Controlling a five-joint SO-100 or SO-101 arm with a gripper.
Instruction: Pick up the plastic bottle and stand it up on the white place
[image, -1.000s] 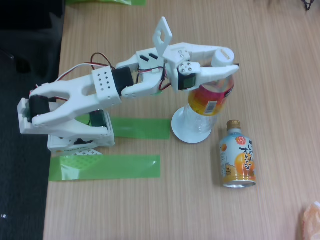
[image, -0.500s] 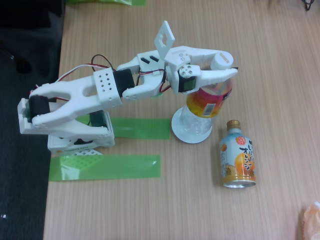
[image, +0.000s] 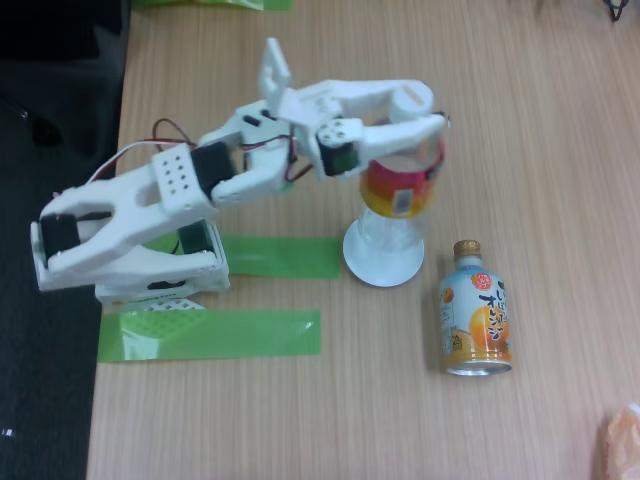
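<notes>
The bottle (image: 400, 190) hangs upright above the white dish (image: 383, 265), its clear base not resting on it. The gripper (image: 415, 112) clasps the bottle's neck just below the white cap (image: 411, 99), one finger on each side. A drink can (image: 475, 309) lies just right of the dish. Two green tape strips (image: 210, 333) lie left of the dish, near the arm's base (image: 160, 275).

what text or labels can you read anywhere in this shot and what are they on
No text here is sharp enough to quote.
Orange-and-blue drink can: dark characters beside an orange picture, too blurred to read.
Plastic bottle, held in the gripper: a small white panel on the red-to-yellow label, print too small to read.
Green tape strips: no writing visible.
</notes>
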